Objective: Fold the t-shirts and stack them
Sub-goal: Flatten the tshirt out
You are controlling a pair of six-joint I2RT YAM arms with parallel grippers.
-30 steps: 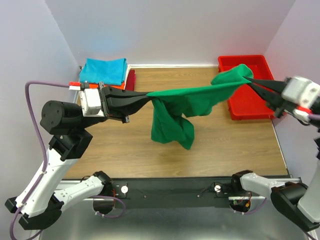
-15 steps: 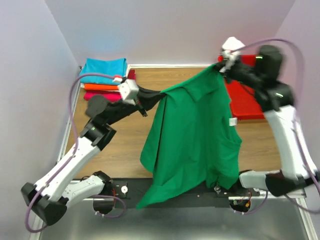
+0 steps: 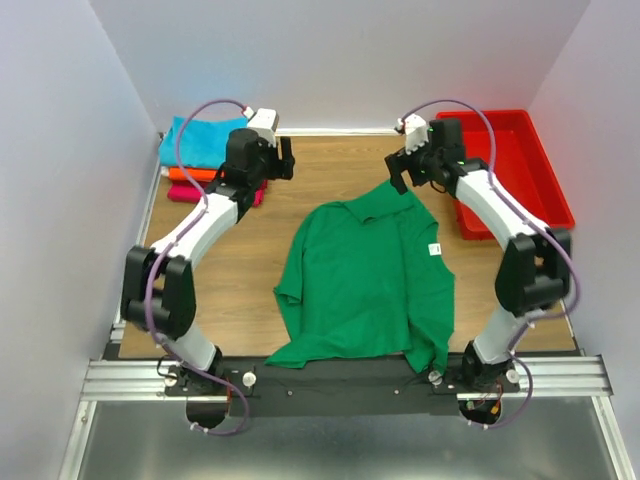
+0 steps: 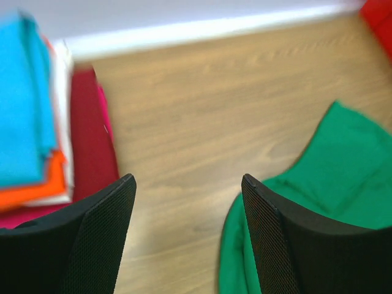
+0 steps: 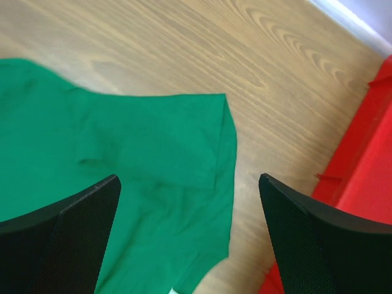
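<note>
The large green t-shirt [image 3: 365,275] lies spread on the wooden table, its white label [image 3: 435,249] at the right side and its lower edge over the near rail. My left gripper [image 3: 280,163] is open above bare wood, left of the shirt's top. In the left wrist view, the left gripper [image 4: 188,180] has only table between its fingers, with the green shirt [image 4: 331,159] to its right. My right gripper [image 3: 402,172] hangs open over the shirt's upper right corner. The right gripper [image 5: 190,184] holds nothing, and a green sleeve [image 5: 135,153] lies flat below it.
A stack of folded t-shirts sits at the far left corner: turquoise [image 3: 195,140] on top, orange [image 3: 185,173] and magenta [image 3: 185,192] beneath, dark red [image 4: 92,141] alongside. The red tray [image 3: 520,160] stands at the far right, close to my right gripper.
Both grippers have let go of the green t-shirt, which dropped from hanging between them to lying flat. Both arms have swung to the far side of the table.
</note>
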